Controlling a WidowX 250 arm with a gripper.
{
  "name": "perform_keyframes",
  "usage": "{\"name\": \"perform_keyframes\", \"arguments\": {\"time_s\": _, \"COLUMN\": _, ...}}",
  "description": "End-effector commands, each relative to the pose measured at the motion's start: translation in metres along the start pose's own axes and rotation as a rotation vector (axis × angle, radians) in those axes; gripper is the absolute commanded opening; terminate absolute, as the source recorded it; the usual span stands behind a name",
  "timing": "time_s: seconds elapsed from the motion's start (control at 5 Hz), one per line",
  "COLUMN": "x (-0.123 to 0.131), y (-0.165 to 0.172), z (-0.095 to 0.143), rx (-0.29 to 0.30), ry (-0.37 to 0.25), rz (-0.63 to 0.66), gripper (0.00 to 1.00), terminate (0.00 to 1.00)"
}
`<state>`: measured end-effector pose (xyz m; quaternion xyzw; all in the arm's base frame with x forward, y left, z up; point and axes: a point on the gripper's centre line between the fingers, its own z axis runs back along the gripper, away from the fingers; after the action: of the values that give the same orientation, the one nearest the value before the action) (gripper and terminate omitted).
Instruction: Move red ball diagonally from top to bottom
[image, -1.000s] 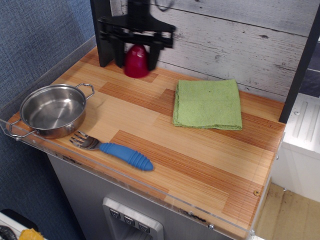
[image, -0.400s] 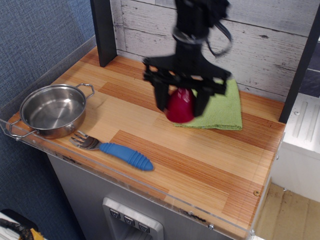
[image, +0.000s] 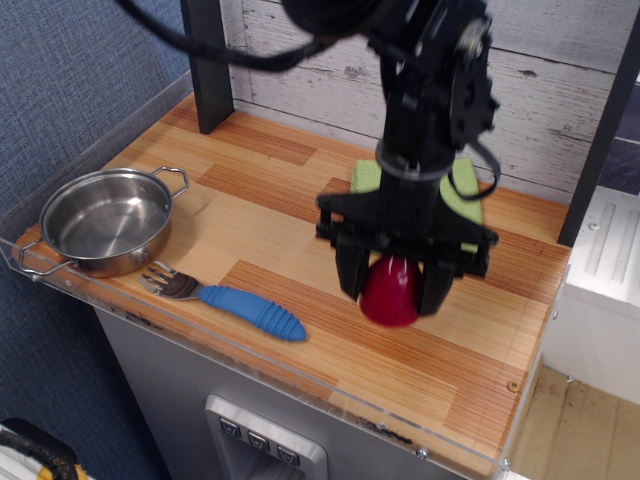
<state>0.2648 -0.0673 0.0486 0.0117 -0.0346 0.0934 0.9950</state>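
Carrying the ball (image: 389, 291) pinched in my gripper (image: 391, 296), I am now past the cloth (image: 462, 196), low over the desk's (image: 300, 240) front-right, nearly at the diagonal's end.

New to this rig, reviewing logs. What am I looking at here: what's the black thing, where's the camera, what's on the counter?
The black thing is a robot arm ending in a gripper, a two-fingered clamp. It is shut on the red ball. There is one camera view, looking down at the wooden counter from the front. On the counter: a metal pot at the left, a fork with a blue handle in front of it, and a green cloth at the back, mostly hidden by the arm.
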Motion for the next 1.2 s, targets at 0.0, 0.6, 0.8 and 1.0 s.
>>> {"name": "perform_keyframes", "arguments": {"time_s": 0.0, "x": -0.012, "y": -0.023, "z": -0.013, "rx": 0.008, "ry": -0.020, "rz": -0.089, "gripper": 0.00, "terminate": 0.00}}
{"name": "perform_keyframes", "arguments": {"time_s": 0.6, "x": -0.015, "y": -0.025, "z": -0.019, "rx": -0.030, "ry": -0.036, "rz": -0.115, "gripper": 1.00, "terminate": 0.00}}
{"name": "perform_keyframes", "arguments": {"time_s": 0.8, "x": -0.015, "y": -0.024, "z": -0.017, "rx": -0.044, "ry": -0.026, "rz": -0.126, "gripper": 1.00, "terminate": 0.00}}
{"name": "perform_keyframes", "arguments": {"time_s": 1.0, "x": -0.013, "y": -0.020, "z": -0.009, "rx": -0.077, "ry": -0.013, "rz": -0.106, "gripper": 1.00, "terminate": 0.00}}
